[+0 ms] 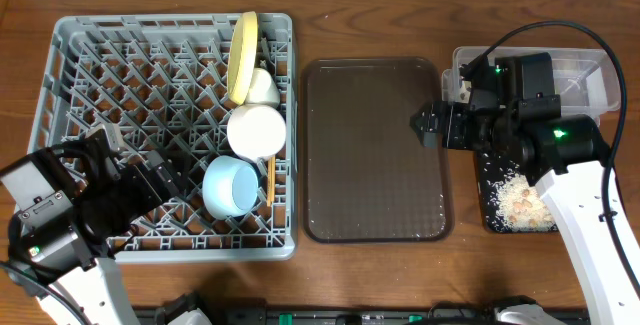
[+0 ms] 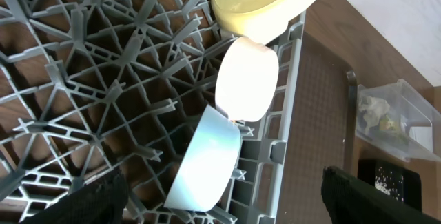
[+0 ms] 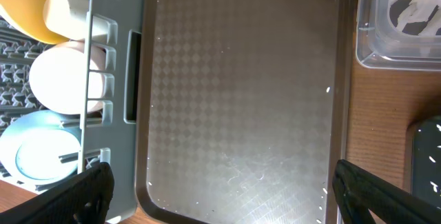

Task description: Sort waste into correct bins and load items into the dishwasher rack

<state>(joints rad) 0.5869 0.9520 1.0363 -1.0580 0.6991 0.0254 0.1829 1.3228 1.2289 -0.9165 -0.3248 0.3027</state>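
Currently, the dishwasher rack [image 1: 150,23] is seen on the left part of the desk [image 1: 370,275], with every dish gathered along its right edge. The yellow plate [image 1: 243,55] is stood on its rim at the rack's far right corner. The white cup [image 1: 264,87] is set just beside it, and the white bowl [image 1: 256,130] is lodged next along the same edge. The light blue bowl [image 1: 230,185] is tipped on its side towards the near right corner. The chopsticks [image 1: 270,180] are laid against the rack's right wall, beside the two bowls.

The left end effector [image 1: 160,187] is held over the rack's near edge, close to the light blue bowl. Its fingers [image 2: 96,200] are spread wide, and nothing is gripped between them. The right end effector [image 1: 428,125] is held over the right edge of the brown tray [image 1: 375,150] at the middle of the desk, likewise spread and empty.

At the desk's far right corner the clear container [image 1: 590,75] is found, with a crumpled white napkin [image 3: 412,2] inside. The black tray [image 1: 497,215] is placed along the right edge, and rice scraps [image 1: 520,200] are scattered in it.
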